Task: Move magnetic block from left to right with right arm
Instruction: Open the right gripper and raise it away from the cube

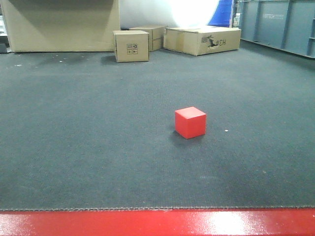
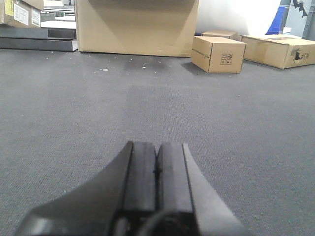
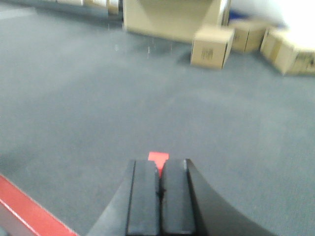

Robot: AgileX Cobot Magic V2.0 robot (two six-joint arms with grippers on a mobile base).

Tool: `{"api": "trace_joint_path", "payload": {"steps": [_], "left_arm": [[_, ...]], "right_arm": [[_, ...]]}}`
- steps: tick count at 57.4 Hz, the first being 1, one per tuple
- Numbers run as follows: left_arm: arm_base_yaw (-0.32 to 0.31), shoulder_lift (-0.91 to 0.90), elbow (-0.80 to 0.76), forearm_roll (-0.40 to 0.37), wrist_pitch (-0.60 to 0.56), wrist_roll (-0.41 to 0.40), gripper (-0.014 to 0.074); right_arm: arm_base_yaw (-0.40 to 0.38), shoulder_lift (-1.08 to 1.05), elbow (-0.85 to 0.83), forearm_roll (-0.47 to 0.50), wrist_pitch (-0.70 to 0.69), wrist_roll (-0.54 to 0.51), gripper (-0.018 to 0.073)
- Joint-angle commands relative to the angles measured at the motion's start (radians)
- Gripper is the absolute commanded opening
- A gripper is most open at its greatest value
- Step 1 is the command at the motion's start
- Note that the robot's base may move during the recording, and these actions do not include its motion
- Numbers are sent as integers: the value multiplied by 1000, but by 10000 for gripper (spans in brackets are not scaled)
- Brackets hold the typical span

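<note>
The red block (image 1: 190, 122) sits alone on the dark grey carpet (image 1: 74, 123), a little right of the middle in the front view. It is well apart from the brown boxes (image 1: 131, 45) far at the back. Nothing is touching it.

In the right wrist view, the right gripper (image 3: 159, 189) has its two black fingers (image 3: 142, 196) pressed flat together, with nothing between them. Just a small bit of the red block (image 3: 158, 157) peeks out over the fingertips, so the block lies straight ahead of the gripper and a little way off. That picture is blurry, so I cannot tell how close it really is. A red edge (image 3: 29, 206) shows at the near left corner there.

The left gripper (image 2: 156, 184) is squeezed closed too, and it is empty. It only sees bare carpet and boxes, and it has no part in this job.

The step now looks like getting ready to grab. To do it well, the right gripper should first spread its fingers wider than the block. Then it should go down with one finger on each flat side, not on a corner. It should squeeze in the middle of the sides so the block does not twist or slip. The faces look smooth, so a firm, even hold would help before lifting.
</note>
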Motion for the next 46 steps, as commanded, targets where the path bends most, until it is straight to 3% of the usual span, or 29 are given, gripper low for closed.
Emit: {"api": "trace_joint_path", "payload": {"steps": [1,20,26,46], "left_arm": [[1,-9,7,-5,-85,-6,-126],[1,-9,7,-5,-85,-6,-126],[1,-9,7,-5,-85,-6,-126],[1,-9,7,-5,-85,-6,-126]], "right_arm": [[-1,-30,-21,5,-92,-2,59],[-1,-40,-19,5,-97,-2,59],[-24,-40,-4,-41,-118,-2,59],[-463,-64,184,-53,-366,-2,59]]}}
